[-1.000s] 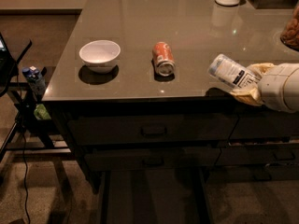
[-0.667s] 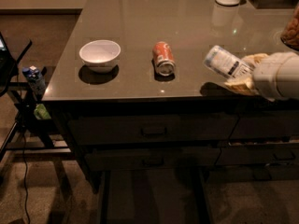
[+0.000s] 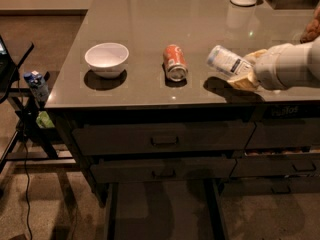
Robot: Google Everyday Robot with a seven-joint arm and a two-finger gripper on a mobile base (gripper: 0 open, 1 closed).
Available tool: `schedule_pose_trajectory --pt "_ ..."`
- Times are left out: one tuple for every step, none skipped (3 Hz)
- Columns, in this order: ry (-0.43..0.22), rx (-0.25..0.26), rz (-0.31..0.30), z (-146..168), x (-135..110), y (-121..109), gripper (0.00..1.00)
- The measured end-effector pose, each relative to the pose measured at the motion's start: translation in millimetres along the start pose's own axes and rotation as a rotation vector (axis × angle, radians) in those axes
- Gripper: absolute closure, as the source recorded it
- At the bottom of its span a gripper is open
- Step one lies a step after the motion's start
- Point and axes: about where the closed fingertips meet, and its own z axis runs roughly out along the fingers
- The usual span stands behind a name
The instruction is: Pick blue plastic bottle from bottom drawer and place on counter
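Now that the bottle point(image 3: 226, 60) has moved further in over the counter point(image 3: 150, 14), away from the front edge, I judge only the setting-down is left. It hangs tilted above the surface, right of the can point(image 3: 175, 62), with my gripper point(image 3: 243, 73) closed round it (its shadow lies underneath). The bowl point(image 3: 106, 59) looks empty. The bottom drawer point(image 3: 160, 209) stands open, floor bare.

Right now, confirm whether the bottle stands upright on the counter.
No: the blue plastic bottle lies tilted in the gripper, over the counter near its front edge.
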Motion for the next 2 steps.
schedule_pose_trajectory --pt "0.027 -0.054 -0.014 21.6 9.6 -1.4 1.00" --pt "0.054 -0.088 -0.040 36.9 17.0 -4.0 1.00"
